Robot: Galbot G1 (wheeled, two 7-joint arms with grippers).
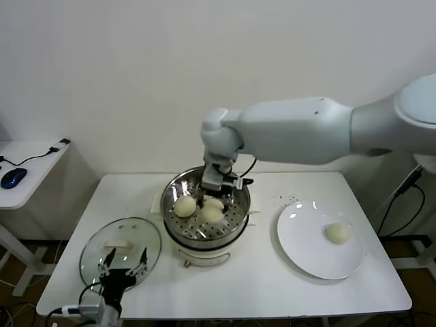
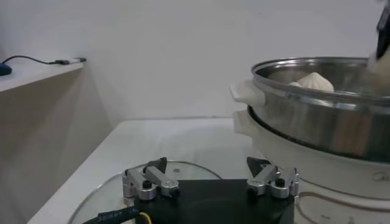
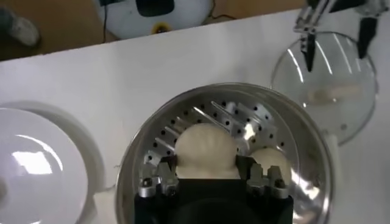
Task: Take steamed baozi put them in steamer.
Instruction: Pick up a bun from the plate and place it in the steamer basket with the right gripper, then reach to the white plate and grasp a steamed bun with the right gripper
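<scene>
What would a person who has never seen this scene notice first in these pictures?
First, the big white right arm reaching over the table, its right gripper shut on a baozi inside the shiny steamer at the table's middle, beside two more buns. Next, one bun alone on the white plate to the right. The left gripper hangs open over the glass lid at front left.

- Head view: high, looking forward and down over the whole tabletop (image 1: 225, 286).
- Left wrist view: low, level, near the steamer (image 2: 317, 115) side.
- Right wrist view: close, straight down into it.
- All three share the steamer.
</scene>
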